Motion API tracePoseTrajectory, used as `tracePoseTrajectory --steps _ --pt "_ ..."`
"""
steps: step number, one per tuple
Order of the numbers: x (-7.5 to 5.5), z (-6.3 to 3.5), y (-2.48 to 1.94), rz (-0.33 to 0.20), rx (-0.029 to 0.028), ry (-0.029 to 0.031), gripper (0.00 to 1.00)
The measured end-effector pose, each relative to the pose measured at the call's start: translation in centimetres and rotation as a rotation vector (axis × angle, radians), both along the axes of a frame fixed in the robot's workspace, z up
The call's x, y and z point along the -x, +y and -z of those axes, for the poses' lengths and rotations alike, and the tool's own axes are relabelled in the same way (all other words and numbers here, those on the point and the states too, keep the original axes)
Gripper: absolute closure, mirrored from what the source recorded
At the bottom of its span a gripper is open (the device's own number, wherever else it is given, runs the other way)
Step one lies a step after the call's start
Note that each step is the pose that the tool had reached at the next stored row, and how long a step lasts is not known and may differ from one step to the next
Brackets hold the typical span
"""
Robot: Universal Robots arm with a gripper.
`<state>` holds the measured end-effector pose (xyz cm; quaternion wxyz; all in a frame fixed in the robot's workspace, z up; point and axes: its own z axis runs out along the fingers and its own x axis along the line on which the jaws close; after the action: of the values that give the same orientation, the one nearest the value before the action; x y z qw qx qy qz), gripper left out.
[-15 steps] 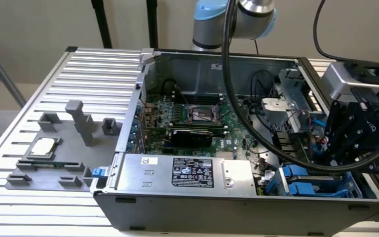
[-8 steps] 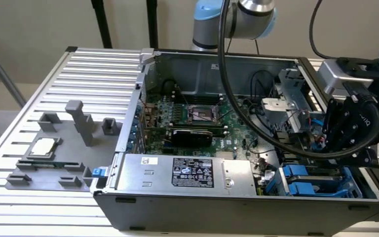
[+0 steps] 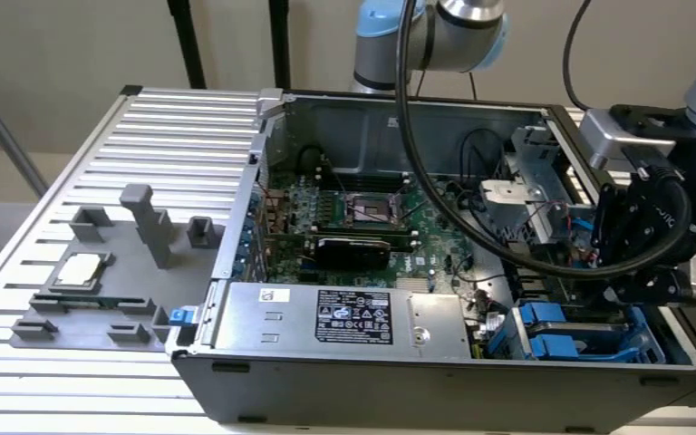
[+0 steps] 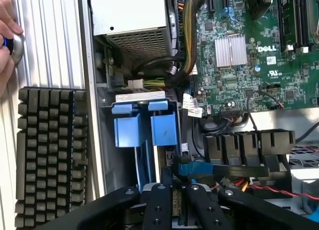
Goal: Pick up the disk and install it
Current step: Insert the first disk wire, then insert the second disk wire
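Observation:
In the wrist view my gripper point(image 4: 178, 190) points down into the open computer case, its two black fingers point(image 4: 158, 205) close together. A thin thing seen edge-on sits between them, with a bright blue rail point(image 4: 194, 168) at its end; it looks like the disk point(image 4: 178, 204). The held disk hangs just beside the blue drive cage point(image 4: 144, 127) with its two blue tabs. In the exterior view the gripper point(image 3: 620, 294) is low at the case's right front corner, right behind the drive cage point(image 3: 560, 333).
The case point(image 3: 323, 372) lies open on a slatted table, with the motherboard point(image 3: 361, 217), power supply point(image 3: 323, 313) and loose cables around the cage. A grey fixture point(image 3: 119, 299) holds a processor chip point(image 3: 80, 269). A keyboard point(image 4: 50, 155) and a hand point(image 4: 6, 35) lie outside the case.

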<state>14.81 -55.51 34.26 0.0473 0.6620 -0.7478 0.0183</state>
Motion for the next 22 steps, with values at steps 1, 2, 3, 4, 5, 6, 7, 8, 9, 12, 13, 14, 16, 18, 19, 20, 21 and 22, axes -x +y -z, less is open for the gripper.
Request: tracePoseTrajectory --steps 1,2,3,4,5,6,7,8,9,12,13,14,16,18,19,20,21,22 --pt "-0.01 0.04 0.04 0.0 0.0011 -0.0002 1.0" --pt "-0.02 0.08 0.07 0.0 0.0022 -0.0003 1.0" --pt "-0.02 0.13 0.09 0.001 0.0034 -0.0004 1.0" --pt "-0.03 0.16 0.12 0.002 0.0051 -0.0006 1.0" --pt "-0.04 0.18 0.14 0.002 0.0067 -0.0007 1.0" --pt "-0.05 0.21 0.17 0.003 0.0085 -0.0009 1.0" --pt "-0.06 0.23 0.2 0.003 0.0101 -0.001 1.0" --pt "-0.06 0.25 0.25 0.004 0.0115 -0.0011 1.0" --pt "-0.07 0.27 0.3 0.004 0.0125 -0.0011 1.0" --pt "-0.08 0.33 0.57 0.005 0.0165 -0.0015 1.0" --pt "-0.09 0.35 0.6 0.005 0.0183 -0.0015 1.0" --pt "-0.11 0.36 0.63 0.005 0.0214 -0.0015 1.0" --pt "-0.18 0.39 0.68 0.005 0.0281 -0.0015 1.0" --pt "-0.23 0.4 0.73 0.006 0.0355 -0.0015 1.0" --pt "-0.24 0.41 0.75 0.006 0.0395 -0.0016 1.0" --pt "-0.24 0.43 0.8 0.006 0.0428 -0.0016 1.0" --pt "-0.24 0.46 0.83 0.006 0.0456 -0.0016 1.0" --pt "-0.24 0.5 0.86 0.006 0.0487 -0.0017 1.0"
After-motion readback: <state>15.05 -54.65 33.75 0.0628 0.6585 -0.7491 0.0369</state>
